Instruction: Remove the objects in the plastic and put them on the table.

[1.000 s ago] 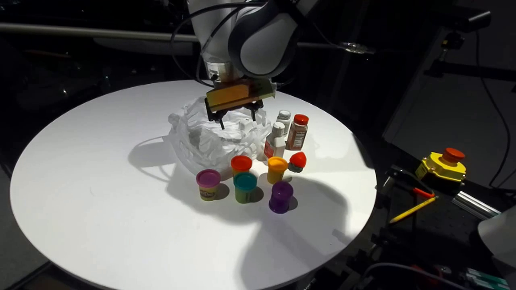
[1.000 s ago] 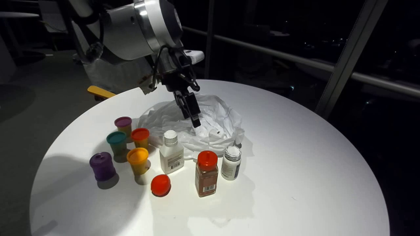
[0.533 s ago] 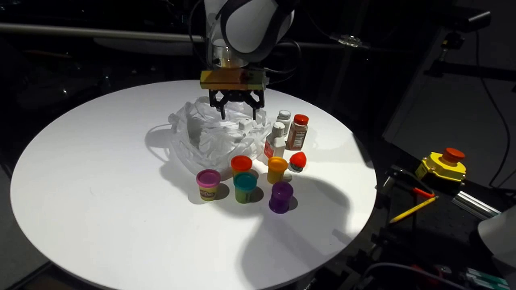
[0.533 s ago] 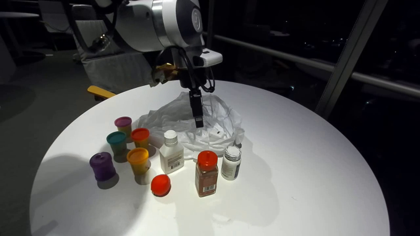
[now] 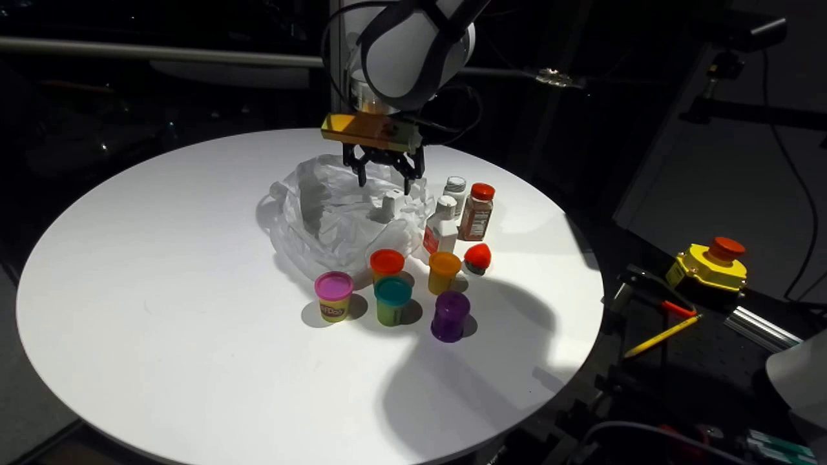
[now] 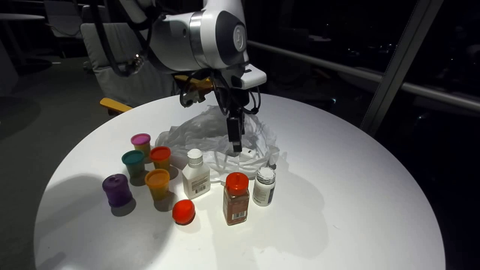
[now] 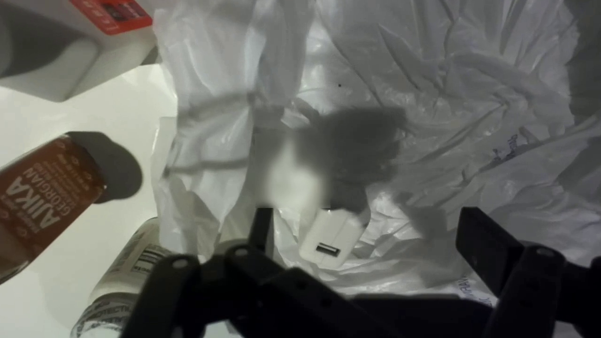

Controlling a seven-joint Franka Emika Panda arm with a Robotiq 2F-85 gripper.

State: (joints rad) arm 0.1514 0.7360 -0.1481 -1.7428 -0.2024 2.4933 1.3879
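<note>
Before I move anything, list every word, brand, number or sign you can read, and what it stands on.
"AJIKA": red-capped jar.
"GEORGIAN": same jar.
"PROTECTI", end unclear: small white bottle.
"Doh", start of the word unclear: pink-lidded tub.
Finer print on the jar and small bottle: too small.
Larger white bottle, red label: too blurred.
Plastic bag, dark lettering: too small.
Arm, round emblem: too small.
Numbers: none readable.

Exterior views overlook table [image 5: 194,361] (shared); wrist view faces bag [image 7: 446,89], close.
</note>
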